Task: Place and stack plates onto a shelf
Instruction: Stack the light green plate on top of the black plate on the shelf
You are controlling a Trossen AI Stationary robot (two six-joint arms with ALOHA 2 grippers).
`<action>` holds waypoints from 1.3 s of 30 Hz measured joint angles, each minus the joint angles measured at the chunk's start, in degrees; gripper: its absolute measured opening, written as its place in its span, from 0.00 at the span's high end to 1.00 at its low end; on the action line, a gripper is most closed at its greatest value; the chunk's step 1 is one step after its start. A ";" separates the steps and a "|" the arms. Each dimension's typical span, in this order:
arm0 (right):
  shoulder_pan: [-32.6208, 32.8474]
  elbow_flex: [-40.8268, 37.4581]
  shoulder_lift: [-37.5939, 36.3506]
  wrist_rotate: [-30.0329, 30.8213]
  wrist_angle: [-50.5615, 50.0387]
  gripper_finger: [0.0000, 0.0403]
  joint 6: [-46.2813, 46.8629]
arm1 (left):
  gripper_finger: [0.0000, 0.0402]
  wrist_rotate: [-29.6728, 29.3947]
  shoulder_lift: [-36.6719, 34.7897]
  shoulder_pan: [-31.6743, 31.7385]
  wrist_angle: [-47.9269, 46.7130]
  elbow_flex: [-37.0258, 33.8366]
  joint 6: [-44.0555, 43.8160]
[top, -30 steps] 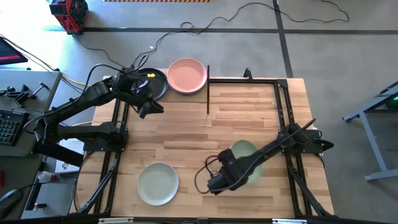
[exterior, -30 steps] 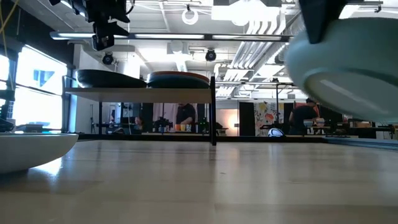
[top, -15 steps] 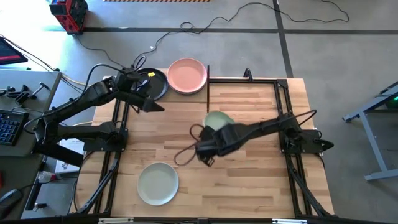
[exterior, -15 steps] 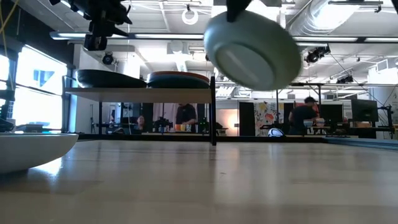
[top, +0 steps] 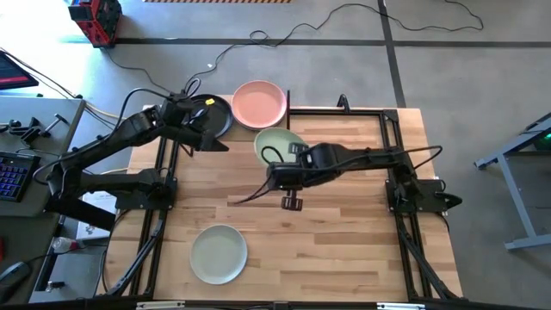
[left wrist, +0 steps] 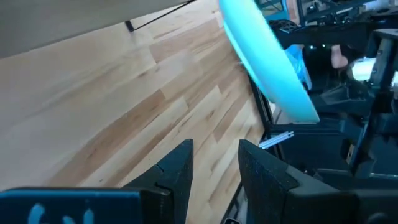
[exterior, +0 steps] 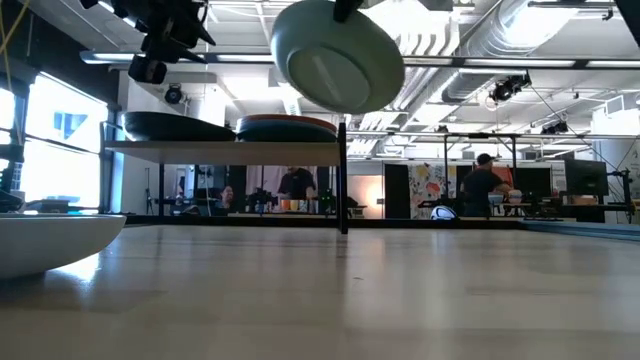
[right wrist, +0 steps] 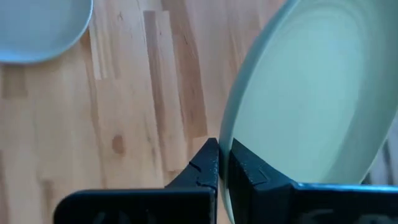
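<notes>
Clenched on the rim of the sage green plate (top: pixel 277 145), held tilted above the worktop (top: pixel 344 224) near the shelf (exterior: pixel 225 149), the right gripper (right wrist: pixel 222 163) risks clipping the shelf edge, while the left gripper (left wrist: pixel 214 163) waits released.

Sage green plate (top: pixel 277 143), pink plate (top: pixel 259 104), black plate (top: pixel 220 113)

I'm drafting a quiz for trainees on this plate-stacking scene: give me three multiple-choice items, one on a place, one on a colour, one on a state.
1. Where is the round sage green plate?
A. Flat on the tabletop
B. Held in the air
C. On the shelf

2. Which colour is the round plate on the light-wood shelf, beside the round black plate?
A. Pink
B. Blue
C. Orange-red

3. How are the right gripper jaws?
A. Wide open
B. Out of view
C. Shut on the plate's rim

Key: B, it hangs above the wood in the low view; A, seen from above; C, the wrist view shows the rim pinched.
</notes>
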 joint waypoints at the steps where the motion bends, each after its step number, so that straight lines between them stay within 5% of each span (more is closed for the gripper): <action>1: -0.33 0.00 0.00 -0.40 0.14 1.00 -2.32 | 0.71 -0.04 0.14 0.00 -0.02 0.00 -0.42; 12: -2.95 -0.02 0.00 -3.17 0.20 1.00 -30.78 | 0.71 -3.26 3.61 -0.01 0.07 -0.03 -3.45; 24: -3.60 -0.55 0.00 -8.00 -0.27 1.00 -40.86 | 0.71 -3.37 6.24 -0.01 1.81 -0.04 -5.06; 39: -3.80 -0.55 0.28 -7.05 1.16 1.00 -45.15 | 0.71 -3.37 7.11 -0.01 4.27 -0.04 -7.84</action>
